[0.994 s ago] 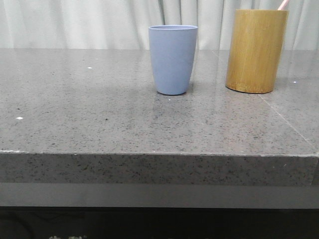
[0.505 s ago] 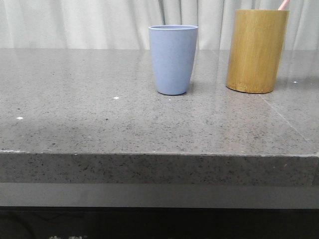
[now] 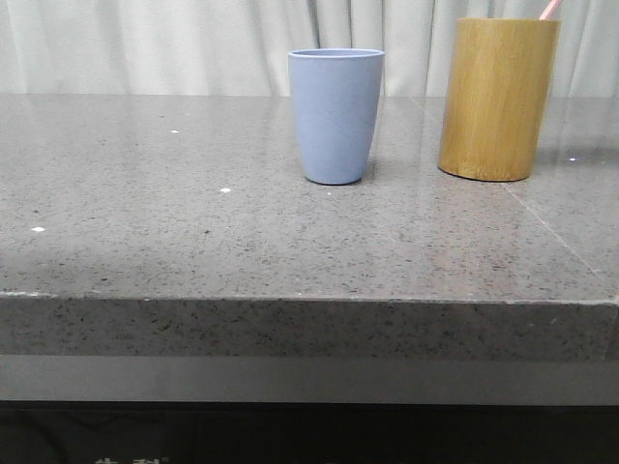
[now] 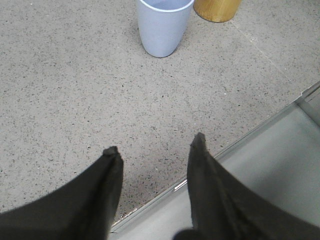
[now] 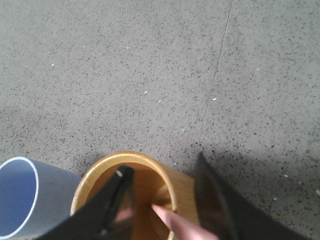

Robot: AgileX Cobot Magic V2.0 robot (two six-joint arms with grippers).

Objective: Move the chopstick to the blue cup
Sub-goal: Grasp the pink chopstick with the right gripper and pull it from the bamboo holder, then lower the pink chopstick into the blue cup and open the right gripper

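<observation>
The blue cup (image 3: 336,114) stands upright at the table's middle back; it also shows in the left wrist view (image 4: 162,25) and the right wrist view (image 5: 20,197). A pale pink chopstick (image 3: 549,9) pokes out of the bamboo cylinder (image 3: 497,99) to its right. My right gripper (image 5: 162,162) is open just above the cylinder (image 5: 172,187), one finger over its mouth, the other outside its wall. The chopstick (image 5: 175,222) leans between the fingers, not gripped. My left gripper (image 4: 155,143) is open and empty over the table's front edge. Neither gripper shows in the front view.
The grey speckled stone table (image 3: 193,222) has a front edge with a grey ledge below (image 4: 270,165). A seam line runs across the tabletop to the right of the cylinder (image 5: 215,80). A pale curtain hangs behind.
Cup, cylinder and chopstick have not moved. A faint shadow on the tabletop has slid toward the front left.
</observation>
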